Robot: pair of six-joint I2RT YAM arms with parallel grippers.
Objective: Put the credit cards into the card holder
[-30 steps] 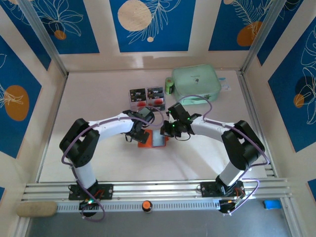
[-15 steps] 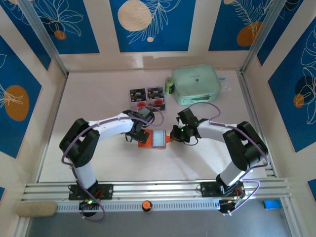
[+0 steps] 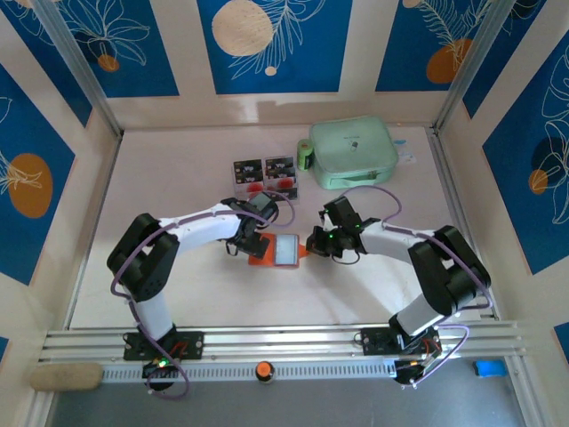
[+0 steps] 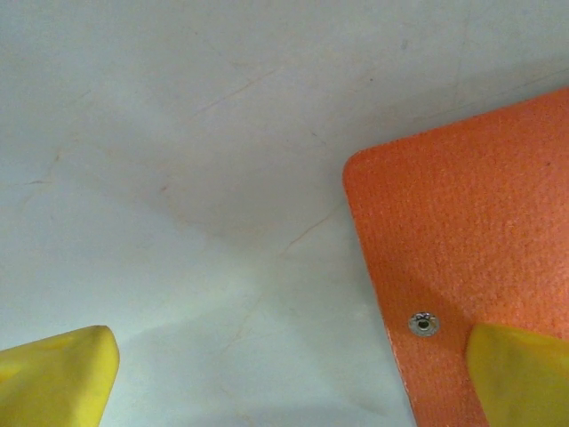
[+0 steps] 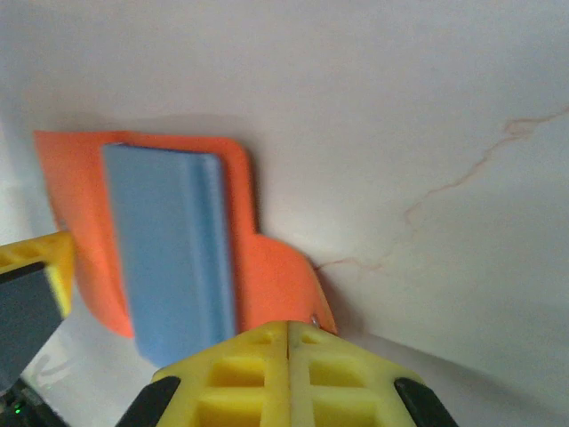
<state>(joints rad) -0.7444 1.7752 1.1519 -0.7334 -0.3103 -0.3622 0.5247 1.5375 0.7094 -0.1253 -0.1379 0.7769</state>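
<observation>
The card holder (image 3: 261,259) lies open mid-table, orange with a grey inner pocket (image 3: 286,250). My left gripper (image 3: 246,238) is open at its left end; one yellow finger (image 4: 520,374) rests over the orange flap (image 4: 462,222) beside the snap button (image 4: 424,324), the other finger (image 4: 53,378) over bare table. My right gripper (image 3: 313,244) is shut at the holder's right tab (image 5: 289,280), which lifts off the table to meet the fingertips (image 5: 289,342). Credit cards (image 3: 265,172) lie in two trays side by side farther back, apart from both grippers.
A mint-green zip pouch (image 3: 352,151) sits at the back right, just right of the cards. A metal rail (image 3: 267,340) runs along the near edge, and the walls (image 3: 98,116) close in the sides and back.
My right gripper has moved right from above the holder, drawing its tab along; the holder now lies open with the grey pocket uncovered. The left arm has stayed put.
</observation>
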